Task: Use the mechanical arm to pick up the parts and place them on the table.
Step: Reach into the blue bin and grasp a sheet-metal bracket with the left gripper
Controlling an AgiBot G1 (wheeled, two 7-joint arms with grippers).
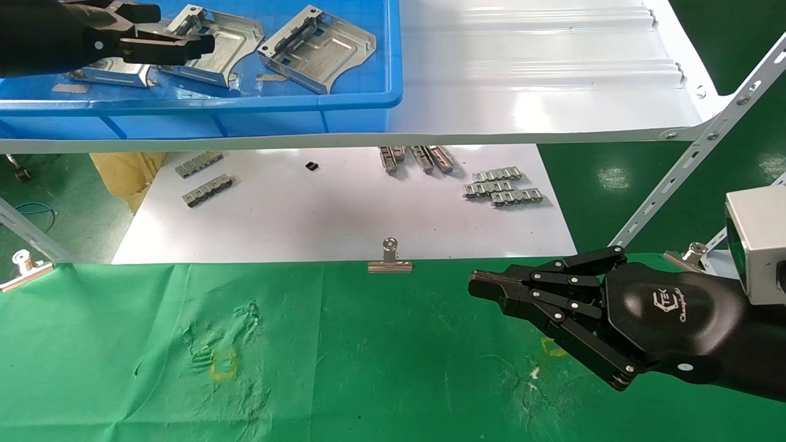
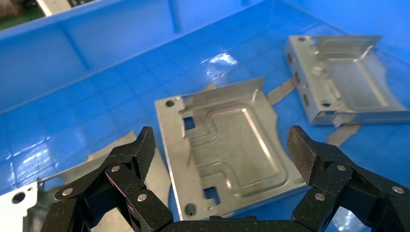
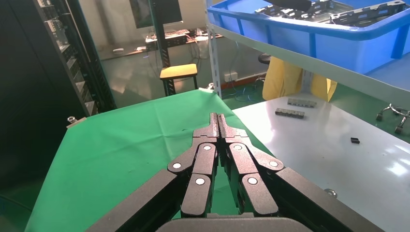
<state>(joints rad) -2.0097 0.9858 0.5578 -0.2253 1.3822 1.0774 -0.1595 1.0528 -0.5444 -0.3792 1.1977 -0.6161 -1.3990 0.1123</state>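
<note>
No part lies on the green table (image 1: 344, 368) yet, so the whole job looks to remain. Three stamped metal brackets sit in the blue bin (image 1: 344, 101) on the white shelf (image 1: 540, 86), beyond the table's far edge. The left gripper (image 2: 220, 147) hovers over the middle bracket (image 2: 227, 152), fingers spread wide on either side, holding nothing. That bracket is a shiny silver plate with raised side walls, square slots and an embossed panel. The right gripper (image 1: 485, 287) rests near the table's far right corner, fingers pressed together and empty.
</note>
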